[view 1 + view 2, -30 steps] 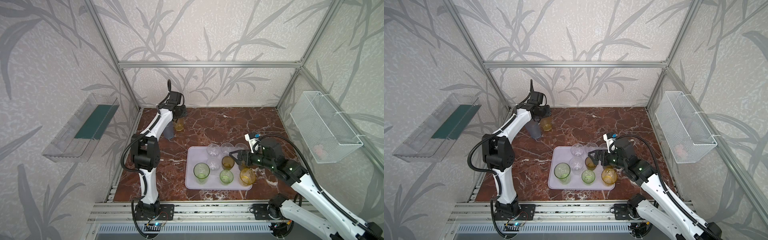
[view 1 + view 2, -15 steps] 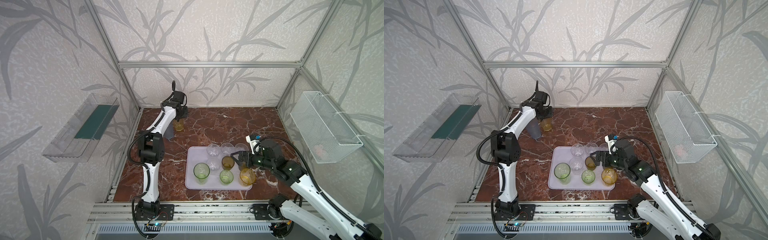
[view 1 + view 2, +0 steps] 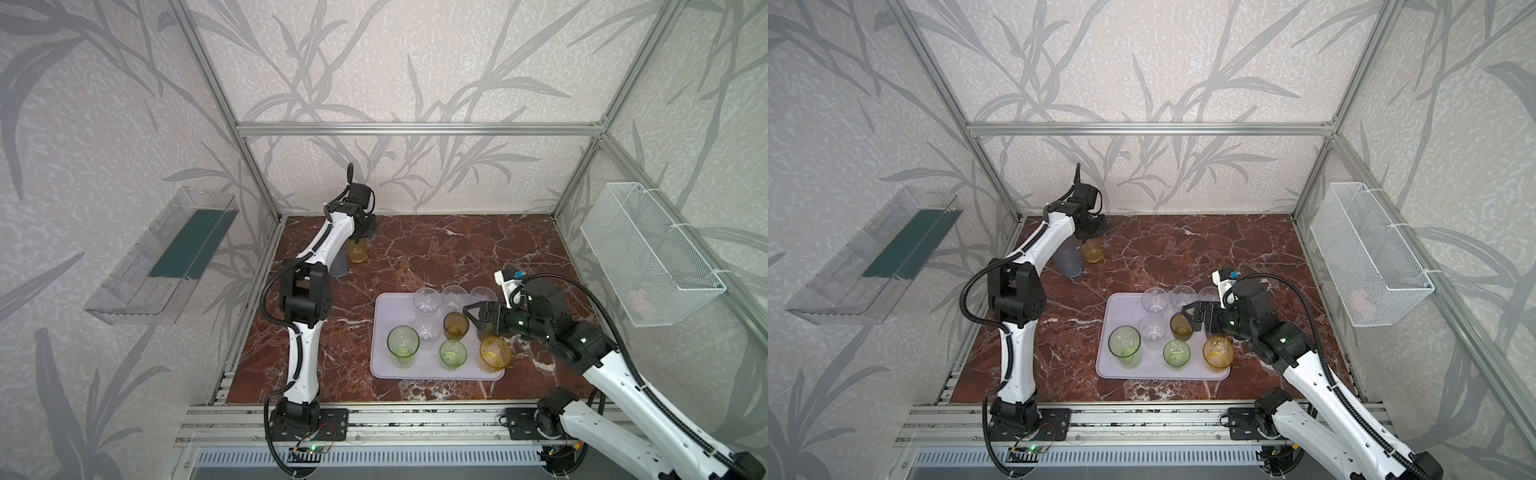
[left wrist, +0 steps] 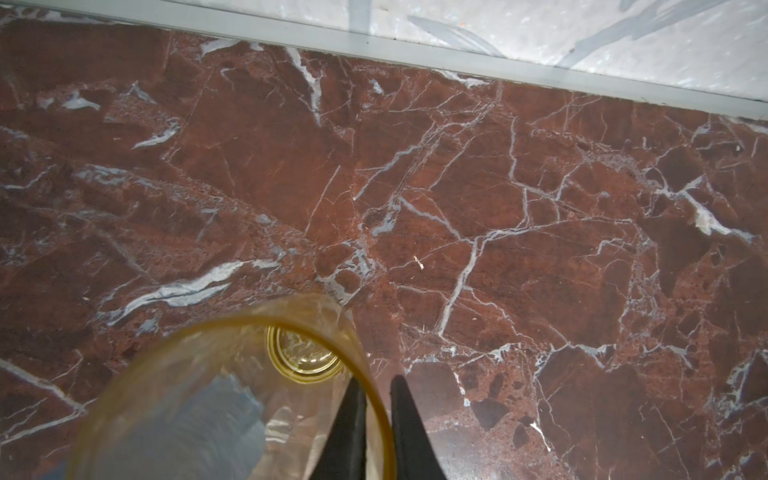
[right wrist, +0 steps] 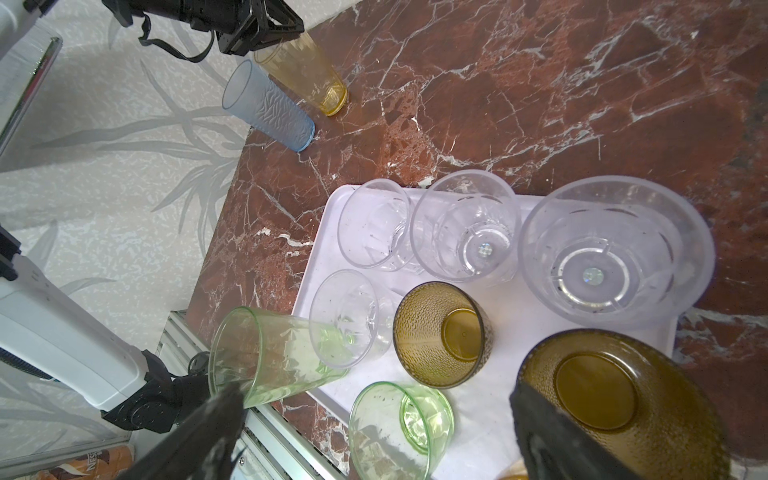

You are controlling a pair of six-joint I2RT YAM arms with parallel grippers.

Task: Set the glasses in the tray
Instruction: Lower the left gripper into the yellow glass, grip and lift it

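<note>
Red marble desk [image 3: 436, 249], walled in on three sides. Left claw [image 4: 377, 381] is pinched on the rim of the tall amber glass [image 3: 357, 251] way back in the far-left corner, one finger inside, one outside. So I'd call this the grab step. Next it needs a straight lift, since the blue-grey glass [image 5: 268, 110] stands just beside it and the back wall is close. Right claw [image 3: 471, 316] hangs wide open and empty over the tray [image 3: 424, 371], where the other glasses already stand. Tray's back-left corner looks free.
</note>
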